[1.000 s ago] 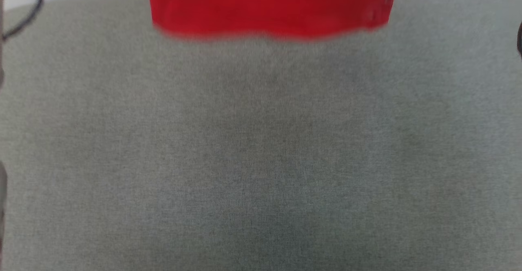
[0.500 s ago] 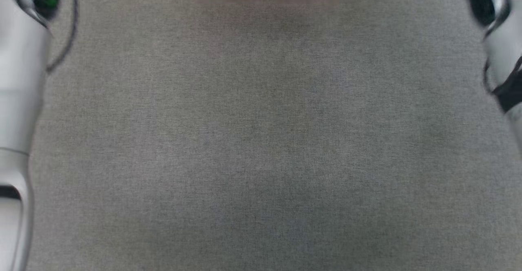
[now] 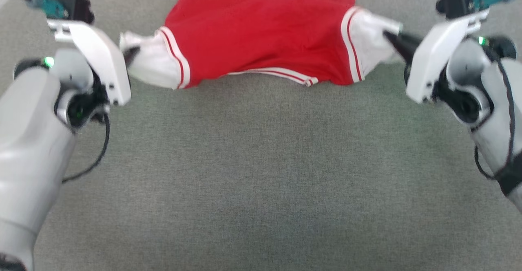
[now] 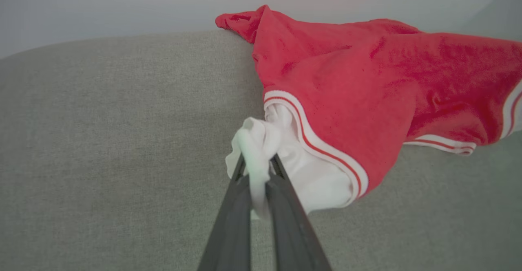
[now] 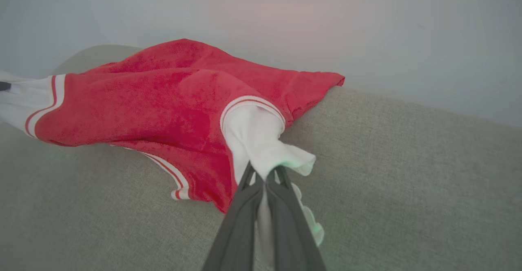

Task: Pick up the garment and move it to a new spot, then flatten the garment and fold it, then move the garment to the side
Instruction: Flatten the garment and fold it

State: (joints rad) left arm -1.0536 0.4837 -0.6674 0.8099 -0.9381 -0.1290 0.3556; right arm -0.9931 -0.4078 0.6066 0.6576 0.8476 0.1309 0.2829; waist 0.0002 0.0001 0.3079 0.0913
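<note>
Head view first: the garment (image 3: 265, 30) lies at the top centre of the frame on the grey surface (image 3: 261, 173). Its long axis runs left to right, and its upper part is cut off by the top edge. At upper left, the left gripper (image 3: 129, 55) is clamped on the white left sleeve (image 3: 151, 65). At upper right, the right gripper (image 3: 393, 38) is pinched on the white right sleeve (image 3: 369, 38). That puts 1 arm at each end, equally near, with the red body slack and wrinkled between them.

Left wrist view: the 2 dark fingers meet at lower centre with a wad of white sleeve squeezed between them. From the tips, the garment spreads to the right and upward, filling the upper right.

Right wrist view, the mirror of it: the fingers are closed at bottom centre on white sleeve cloth. The garment runs off to the left and upward. Its far sleeve reaches the left edge, where a dark fingertip meets it.

The coming move likely runs across that left-to-right axis. Each gripper probably draws toward the bottom of the head view, along with the other, to lower the garment and lay it out. The bare surface in the lower frame leaves room to lay the garment flat.
</note>
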